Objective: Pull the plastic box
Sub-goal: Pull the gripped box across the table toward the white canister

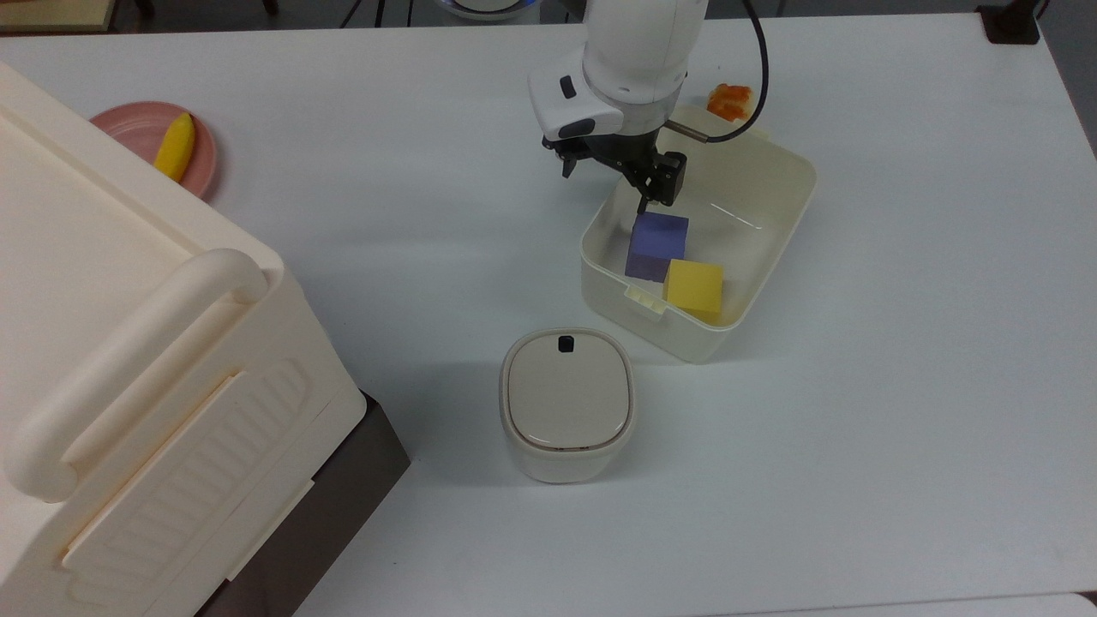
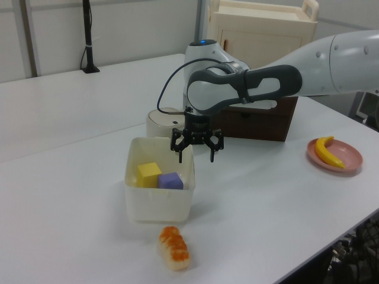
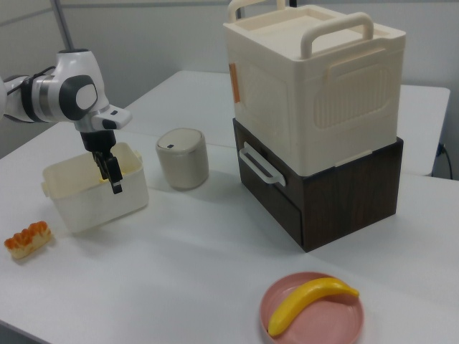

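The gripper [image 2: 196,157] hangs with fingers [image 2: 179,156] spread apart, straddling the box [image 2: 159,200] rim at the left view's right; 2 cubes inside.

1. Plastic box [image 1: 776,184]: 1, under the gripper [image 1: 610,176].
2. Cubes: 2 in it, purple cube [image 1: 656,246] just below the fingertips, yellow cube [image 1: 695,287] beside that.
3. Lidded canister [image 1: 566,403]: 1, near.
4. Large bin [image 3: 315,79]: 1, on 1 dark drawer unit [image 3: 326,193], well apart.
5. Pink plate [image 3: 313,313]: 1, with 1 banana [image 3: 310,301].
6. Sushi piece [image 2: 174,248]: 1.
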Available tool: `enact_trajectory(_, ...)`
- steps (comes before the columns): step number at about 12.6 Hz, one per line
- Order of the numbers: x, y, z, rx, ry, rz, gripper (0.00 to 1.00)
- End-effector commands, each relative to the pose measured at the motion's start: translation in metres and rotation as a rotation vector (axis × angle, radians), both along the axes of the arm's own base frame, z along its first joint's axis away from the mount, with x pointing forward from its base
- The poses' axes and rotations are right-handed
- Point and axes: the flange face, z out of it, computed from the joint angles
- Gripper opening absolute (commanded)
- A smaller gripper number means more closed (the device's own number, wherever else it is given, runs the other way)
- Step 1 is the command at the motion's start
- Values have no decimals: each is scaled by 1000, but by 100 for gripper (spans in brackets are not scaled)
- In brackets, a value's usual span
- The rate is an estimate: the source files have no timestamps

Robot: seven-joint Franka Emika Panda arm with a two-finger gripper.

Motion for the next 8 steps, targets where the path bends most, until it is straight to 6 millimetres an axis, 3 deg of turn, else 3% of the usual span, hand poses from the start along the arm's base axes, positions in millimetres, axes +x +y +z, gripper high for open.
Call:
enact_trajectory(1,-8,-13,7,-13,17,27,100)
enact_trajectory(2,-6,-27,9,-16,29,5,100)
enact_trajectory(6,-8,-30,9,-19,43,0,100)
enact_trajectory(8,-9,-43,7,-24,72,-5,100)
